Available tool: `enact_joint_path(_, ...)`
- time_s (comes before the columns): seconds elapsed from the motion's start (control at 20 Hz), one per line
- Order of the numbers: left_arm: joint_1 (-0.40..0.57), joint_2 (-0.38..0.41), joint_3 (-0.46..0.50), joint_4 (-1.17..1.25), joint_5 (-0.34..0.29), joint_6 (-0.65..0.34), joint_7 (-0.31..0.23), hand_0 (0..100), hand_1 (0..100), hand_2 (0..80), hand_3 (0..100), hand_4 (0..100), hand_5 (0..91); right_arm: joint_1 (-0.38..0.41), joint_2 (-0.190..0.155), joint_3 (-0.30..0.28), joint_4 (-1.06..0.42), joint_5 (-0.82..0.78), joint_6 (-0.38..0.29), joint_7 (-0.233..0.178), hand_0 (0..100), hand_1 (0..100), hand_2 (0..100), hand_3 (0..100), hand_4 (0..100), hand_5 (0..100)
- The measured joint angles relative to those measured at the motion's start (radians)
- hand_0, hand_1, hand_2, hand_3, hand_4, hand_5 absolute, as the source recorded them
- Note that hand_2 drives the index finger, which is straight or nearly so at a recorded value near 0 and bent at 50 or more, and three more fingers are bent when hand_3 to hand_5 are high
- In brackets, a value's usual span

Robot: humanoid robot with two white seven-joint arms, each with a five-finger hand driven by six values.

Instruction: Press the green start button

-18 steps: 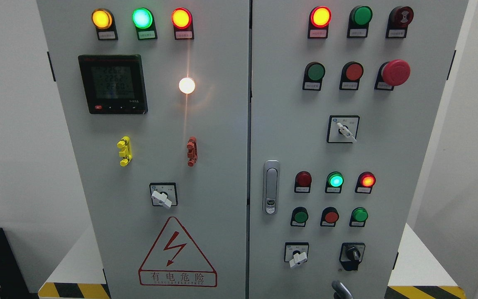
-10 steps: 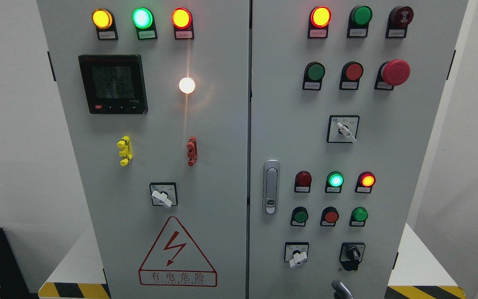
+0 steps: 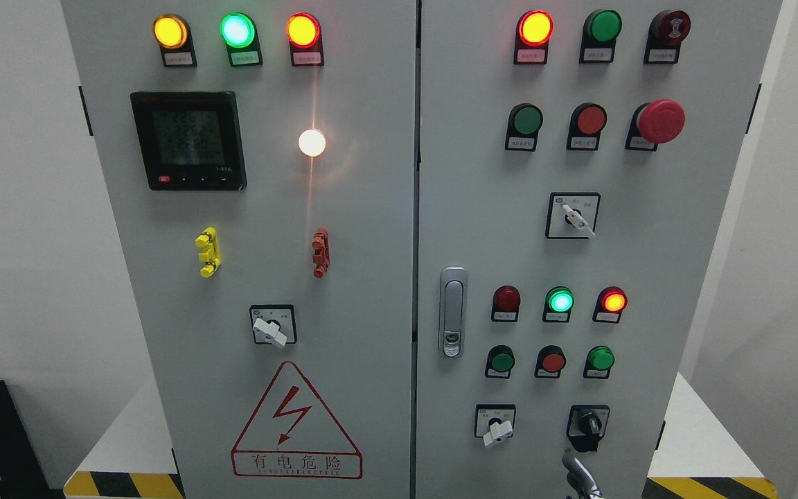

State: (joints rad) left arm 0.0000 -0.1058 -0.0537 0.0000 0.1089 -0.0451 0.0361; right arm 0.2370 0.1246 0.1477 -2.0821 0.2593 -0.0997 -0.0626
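A grey control cabinet (image 3: pixel 371 208) with two doors fills the head view. On its right door are three green push buttons: one in the upper row (image 3: pixel 528 119) and two in the lower row (image 3: pixel 502 361) (image 3: pixel 600 358). Between them glows a lit green lamp (image 3: pixel 560 301). At the bottom edge, a metal fingertip of my right hand (image 3: pixel 579 477) pokes up just below the black rotary switch (image 3: pixel 588 421). It is well below the lower green buttons and touches none of them. The rest of that hand is out of frame.
Red buttons (image 3: pixel 552 361) (image 3: pixel 590 119) sit beside the green ones, and a red mushroom stop (image 3: pixel 661 120) is at the upper right. White selector switches (image 3: pixel 497 430) (image 3: pixel 575 216) and the door latch (image 3: pixel 451 312) stick out from the panel. Yellow-black striped edges (image 3: pixel 711 487) flank the base.
The fingertip of my right hand has risen from the bottom edge, moving up and slightly right towards the black rotary switch. The lamps and switches are unchanged.
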Motion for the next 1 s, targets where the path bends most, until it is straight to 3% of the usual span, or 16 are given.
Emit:
enact_joint_path(0.3,0.000,0.000,0.000,0.000,0.000,0.000,0.000,12,56,0.0,0,0,0.0,-0.035,0.001,-0.002,0.004,0.257,-0.005,-0.033,12,33,0,76,74,78)
enact_joint_path(0.45,0.000,0.000,0.000,0.000,0.000,0.000,0.000,12,56,0.0,0,0,0.0,-0.054,0.001,-0.006,0.010,0.395,-0.007,-0.054,21,35,0,82,79,87)
enact_joint_path(0.75,0.000,0.000,0.000,0.000,0.000,0.000,0.000,12,56,0.0,0,0,0.0,-0.114,0.002,-0.038,0.041,0.670,-0.049,-0.103,31,34,0,89,84,96)
enact_joint_path(1.0,0.000,0.000,0.000,0.000,0.000,0.000,0.000,12,56,0.0,0,0,0.0,-0.175,0.003,-0.076,0.079,0.818,-0.060,-0.118,35,33,0,90,85,97)
